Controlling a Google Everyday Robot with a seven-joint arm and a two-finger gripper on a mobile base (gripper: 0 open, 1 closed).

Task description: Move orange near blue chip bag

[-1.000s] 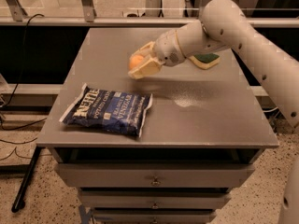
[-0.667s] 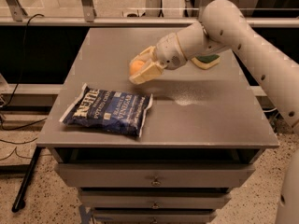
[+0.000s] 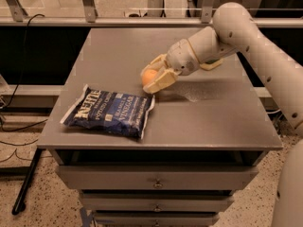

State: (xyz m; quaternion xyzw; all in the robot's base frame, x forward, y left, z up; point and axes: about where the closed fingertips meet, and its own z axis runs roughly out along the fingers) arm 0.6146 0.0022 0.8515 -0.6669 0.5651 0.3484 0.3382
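Note:
The blue chip bag (image 3: 110,111) lies flat at the front left of the grey table top (image 3: 208,117). My gripper (image 3: 153,77) reaches in from the right, just right of and above the bag's upper right corner. Its fingers (image 3: 161,82) are shut on the orange (image 3: 149,76), a small round fruit showing between them. The orange hangs low over the table, close to the bag's corner.
A green-and-yellow sponge (image 3: 211,65) lies behind my arm at the table's right, mostly hidden. The table is a cabinet with drawers (image 3: 156,178) below the front edge. A railing (image 3: 118,20) runs behind it. Cables lie on the floor at left.
My gripper, with the orange in it, has moved forward and down toward the bag's upper right corner. The bag has not moved.

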